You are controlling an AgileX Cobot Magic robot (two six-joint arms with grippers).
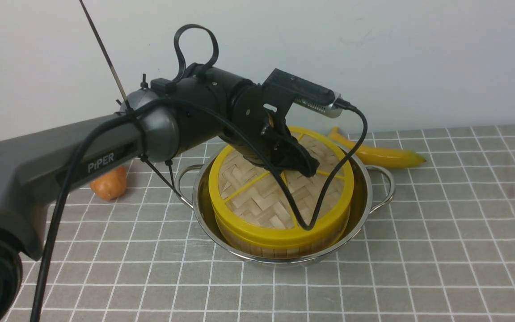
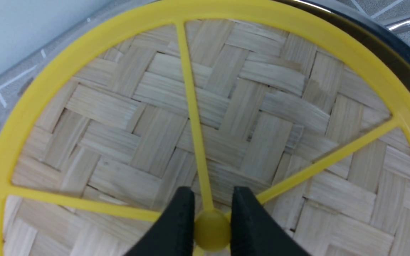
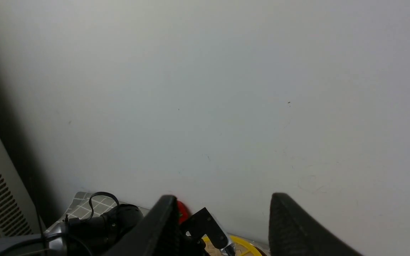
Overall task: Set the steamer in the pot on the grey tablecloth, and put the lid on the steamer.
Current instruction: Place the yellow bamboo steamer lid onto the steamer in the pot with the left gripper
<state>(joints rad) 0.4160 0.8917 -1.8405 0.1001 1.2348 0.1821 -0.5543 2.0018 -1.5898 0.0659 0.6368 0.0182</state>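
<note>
The shiny pot (image 1: 365,210) stands on the grey tablecloth (image 1: 441,232). Inside it sits the steamer (image 1: 280,248), of which only the bamboo side wall shows. The woven lid (image 1: 257,197) with its yellow rim lies flat on top of the steamer. My left gripper (image 1: 309,170) reaches down onto the lid's centre. In the left wrist view the left gripper (image 2: 212,199) is shut on the lid's yellow centre knob (image 2: 211,229), where the spokes meet. My right gripper (image 3: 222,199) is open and holds nothing, raised and facing the white wall.
A yellow banana (image 1: 382,154) lies behind the pot to the right. An orange fruit (image 1: 110,183) sits left of the pot, partly behind the left arm. The left wrist's cable (image 1: 329,192) droops over the lid. The white wall closes the back.
</note>
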